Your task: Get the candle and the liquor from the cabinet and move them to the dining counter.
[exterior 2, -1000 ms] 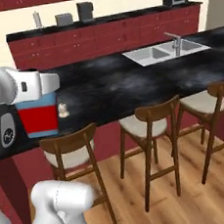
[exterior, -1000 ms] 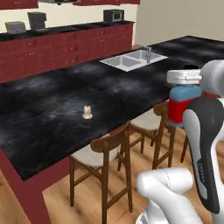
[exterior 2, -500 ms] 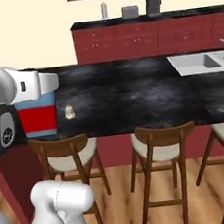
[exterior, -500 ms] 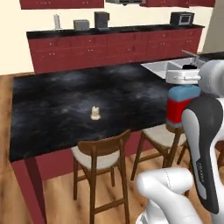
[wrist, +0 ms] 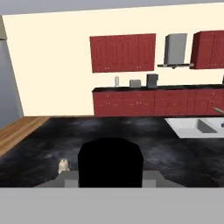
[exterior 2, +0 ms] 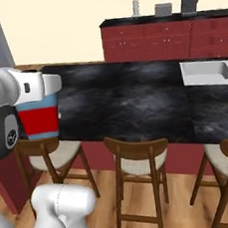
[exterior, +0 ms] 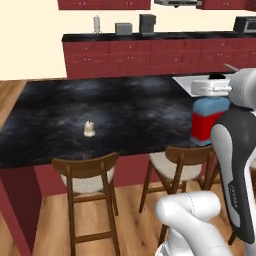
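My gripper [exterior: 215,91] is shut on the liquor [exterior: 207,123], a squat bottle with a blue upper body and a wide red band. It hangs near the front edge of the dining counter [exterior: 125,107]; I cannot tell if it touches the top. From the right, the liquor [exterior 2: 39,119] hangs under the gripper [exterior 2: 37,89] at the dining counter's [exterior 2: 134,101] left end. Its black cap [wrist: 110,161] rises at the bottom of the hand view. The small cream candle [exterior: 89,129] stands on the black top, left of the bottle, and the candle [wrist: 64,165] sits just left of the cap.
Wooden stools [exterior: 89,176] [exterior 2: 138,154] stand along the near side of the island. A sink [exterior 2: 207,70] is set into its right part. Behind runs a black counter [exterior: 150,36] with appliances, and red wall cabinets [wrist: 123,53] hang shut above it.
The whole picture has shifted, so the base has moved and now faces the island more squarely. The bottle stays in my gripper and the candle stays on the top.
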